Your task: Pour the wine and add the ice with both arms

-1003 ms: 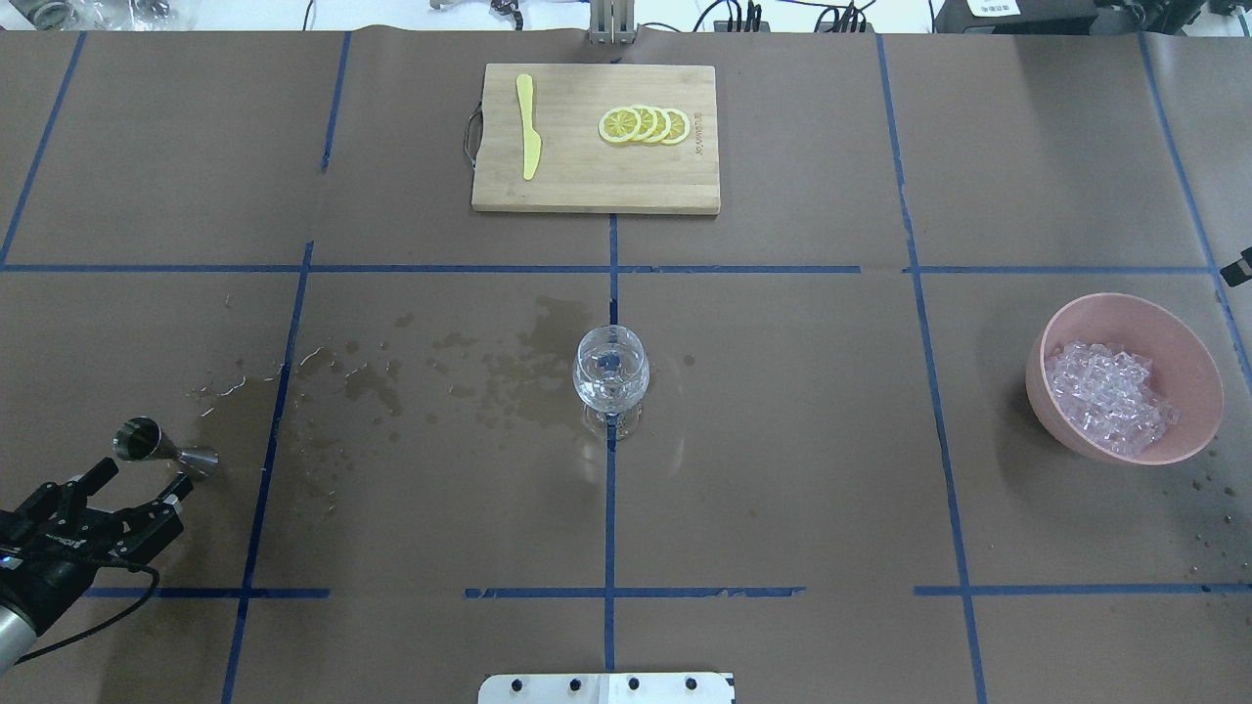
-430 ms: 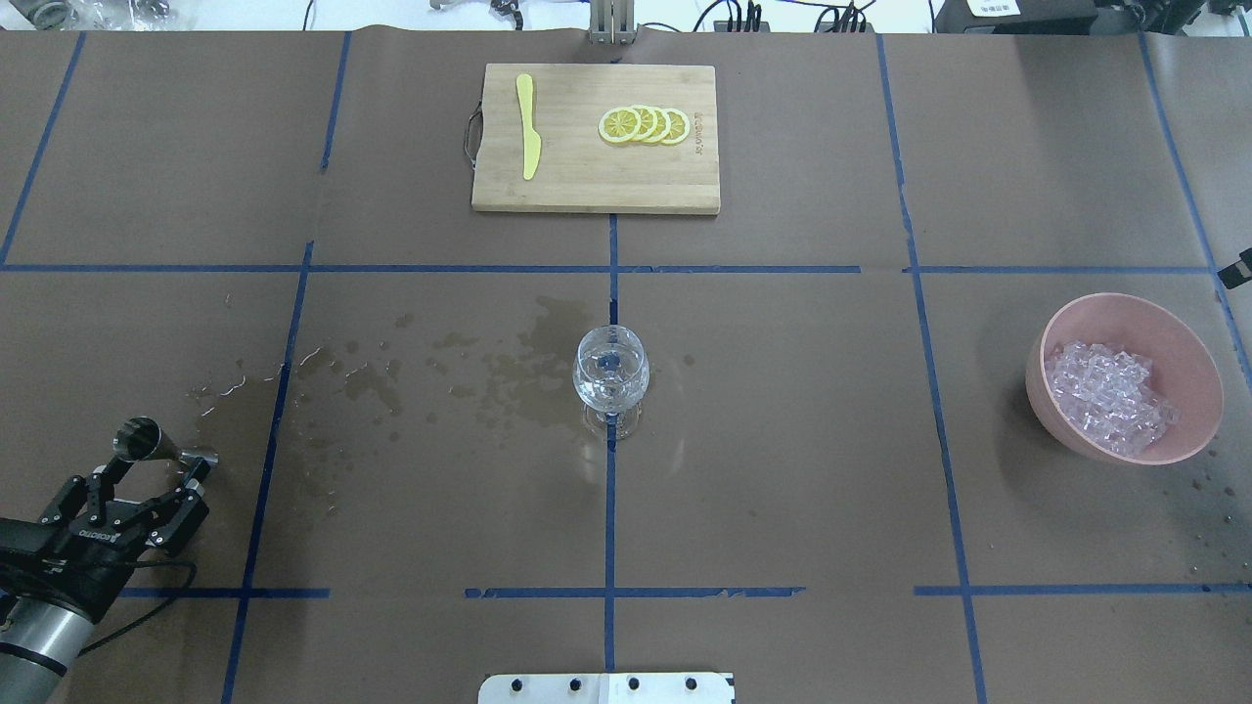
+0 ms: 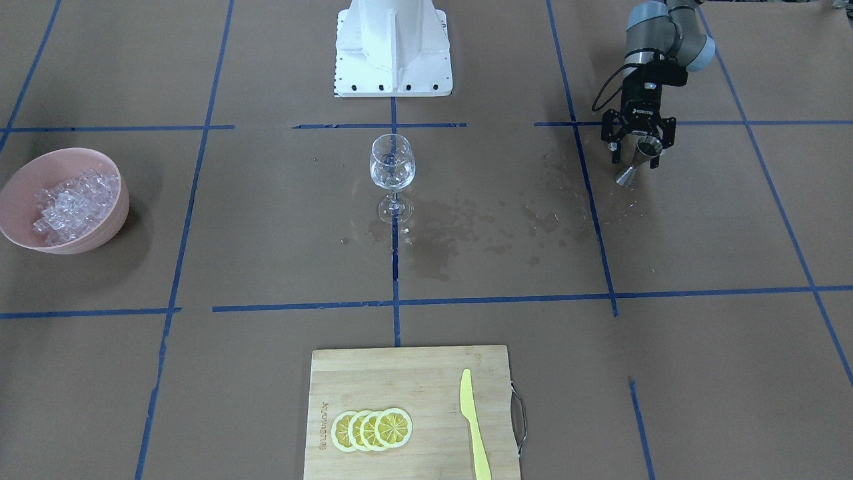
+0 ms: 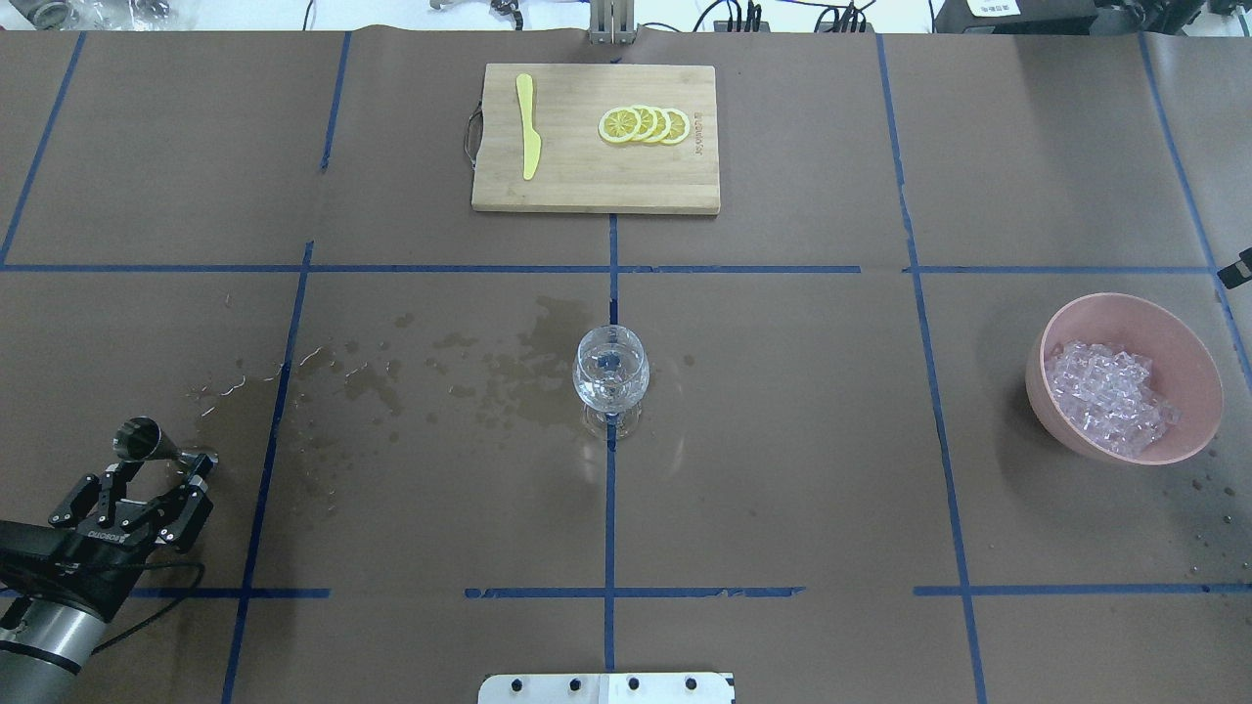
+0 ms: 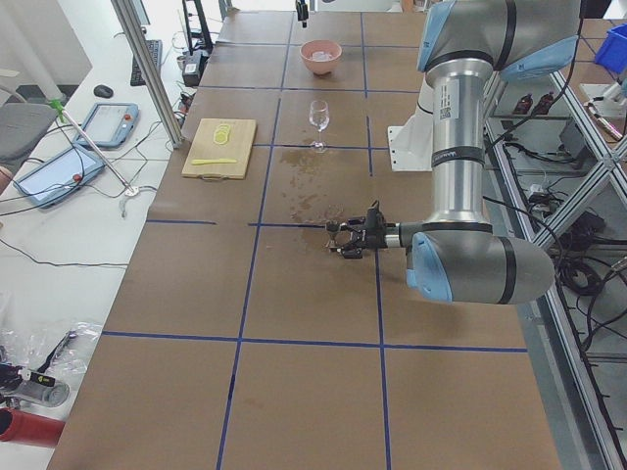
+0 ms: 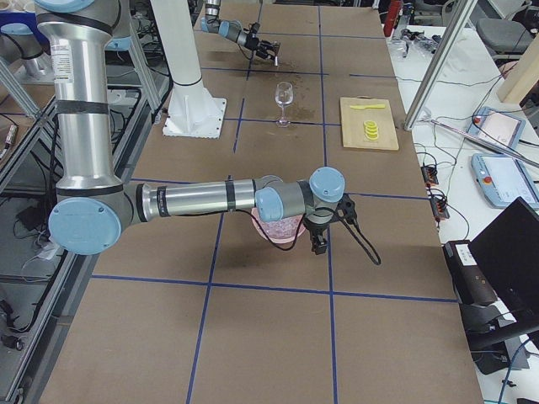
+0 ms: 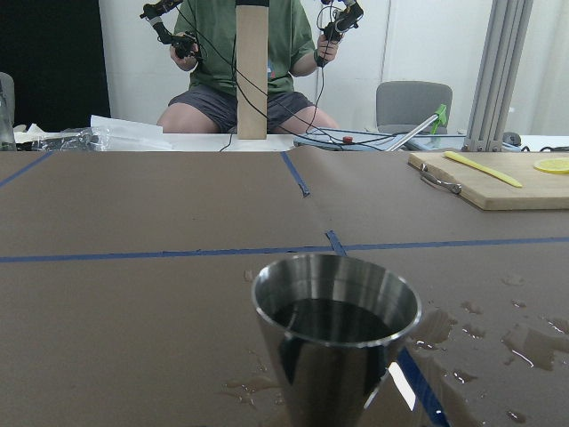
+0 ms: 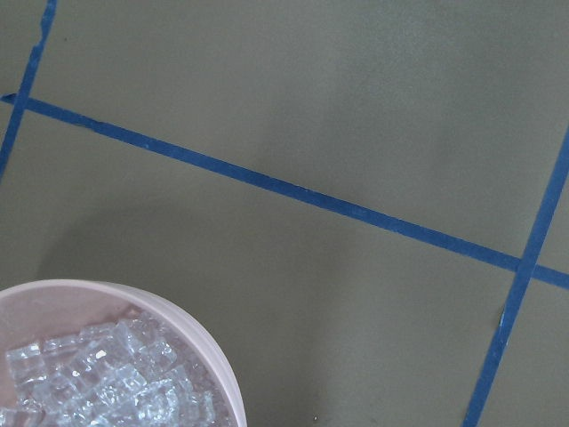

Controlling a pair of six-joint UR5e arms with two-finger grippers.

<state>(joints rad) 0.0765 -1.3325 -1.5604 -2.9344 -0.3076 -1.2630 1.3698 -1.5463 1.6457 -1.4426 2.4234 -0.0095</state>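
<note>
right pincer (image 6: 319, 247): open and empty (side view only) | jigger (image 7: 336, 342): base cropped

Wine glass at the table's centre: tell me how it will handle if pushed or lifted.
Likely top-heavy: the wine glass carries its bowl on a thin stem over a small foot, so a high push could tip it. Probably fragile and slippery, being clear smooth glass.

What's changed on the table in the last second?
The left gripper swung round and shifted a little to the view's right, squaring up on the jigger with its jaws open towards it. Nothing was grasped or let go. The jigger, wine glass, bowl of ice and cutting board stayed put.
</note>
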